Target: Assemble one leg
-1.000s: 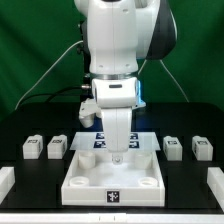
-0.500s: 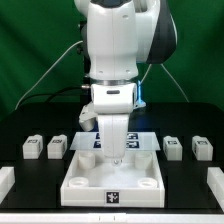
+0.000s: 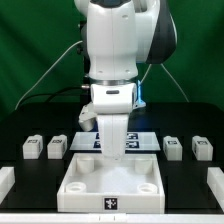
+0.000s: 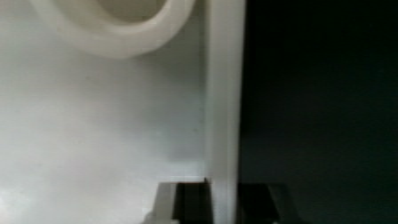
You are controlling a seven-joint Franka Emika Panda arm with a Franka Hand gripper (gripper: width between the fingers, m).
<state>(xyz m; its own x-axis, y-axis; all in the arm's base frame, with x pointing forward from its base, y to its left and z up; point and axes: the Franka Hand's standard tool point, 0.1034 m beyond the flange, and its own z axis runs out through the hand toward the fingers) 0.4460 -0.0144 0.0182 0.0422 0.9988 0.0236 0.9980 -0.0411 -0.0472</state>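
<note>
Nearest to me lies the large white panel, flat on the black table, and the corner sockets I can see on it are empty. The pincer hangs low over the far part of that panel, directly beneath the arm's white wrist. In the wrist view, the panel's raised rim runs straight between the two dark fingertips, with one round socket on the pale side. The jaws are pinching that rim.

None of the four alike legs is in the pincer. Two sit to its side on the exterior view's left, one close and one further out. The other two mirror them on the exterior view's right, and all are well apart from the fingers. Just behind the pincer lies the marker board.

As I judge it, the work has hardly begun: no leg is picked up or seated, so grasping, carrying and fixing one into a socket all remain
</note>
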